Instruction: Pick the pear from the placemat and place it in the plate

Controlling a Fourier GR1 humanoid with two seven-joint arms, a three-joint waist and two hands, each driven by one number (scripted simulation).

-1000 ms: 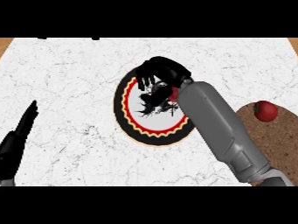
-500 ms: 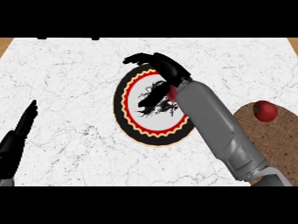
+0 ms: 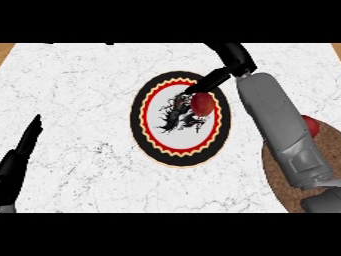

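A red pear (image 3: 203,103) lies on the right part of the plate (image 3: 147,131), a round plate with a black rim, a red and yellow ring and a dark drawing in its white middle. My right hand (image 3: 233,56) hovers just beyond the plate's upper right rim, open. One finger (image 3: 207,83) points down toward the pear, just short of it. Its grey forearm (image 3: 276,125) runs down the right side. The brown placemat (image 3: 339,150) shows at the right edge, partly behind that forearm. My left hand (image 3: 14,165) rests open at the lower left with straight fingers.
A second red fruit (image 3: 311,127) sits on the placemat, half hidden by my right forearm. The white marble counter (image 3: 77,90) spreads around the plate, and a wooden strip shows at its top corners.
My right hand was curled over the plate's upper part. It has since opened and drawn back up and to the right, leaving the red pear uncovered on the plate. The left hand stayed still.
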